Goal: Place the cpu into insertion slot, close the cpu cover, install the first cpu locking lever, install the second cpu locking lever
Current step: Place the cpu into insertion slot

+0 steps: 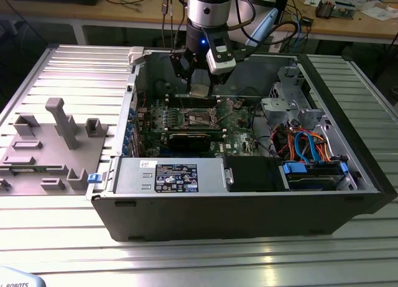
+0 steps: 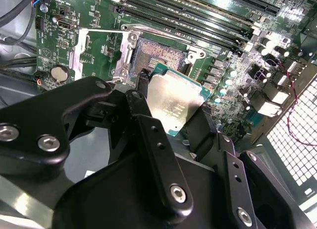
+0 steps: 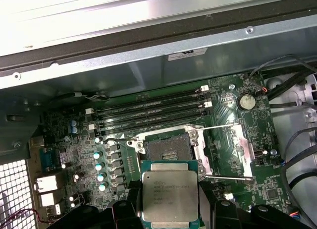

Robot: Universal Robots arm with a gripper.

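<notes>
My gripper [image 1: 200,87] hangs inside the open computer case, shut on the cpu [image 1: 199,92], a flat square chip with a silvery top. The chip shows in both wrist views [image 2: 173,102] [image 3: 170,194], gripped by its edges between black fingers [image 2: 148,127]. The insertion slot [image 3: 166,148] [image 2: 159,54] [image 1: 198,117] lies open on the green board, just beyond and below the chip, its dark centre bare. The cpu cover [image 3: 242,143] [image 2: 79,50] stands flipped open beside the socket. Two thin wire levers [image 3: 218,127] [image 3: 225,178] are swung free.
Long memory slots [image 3: 148,110] run beside the socket. A black expansion card [image 1: 186,140] lies in front of it in the exterior view. The case wall [image 1: 249,203], power supply [image 1: 174,175] and drive cage with blue cables [image 1: 305,151] ring the board. A grey fixture [image 1: 56,144] sits outside.
</notes>
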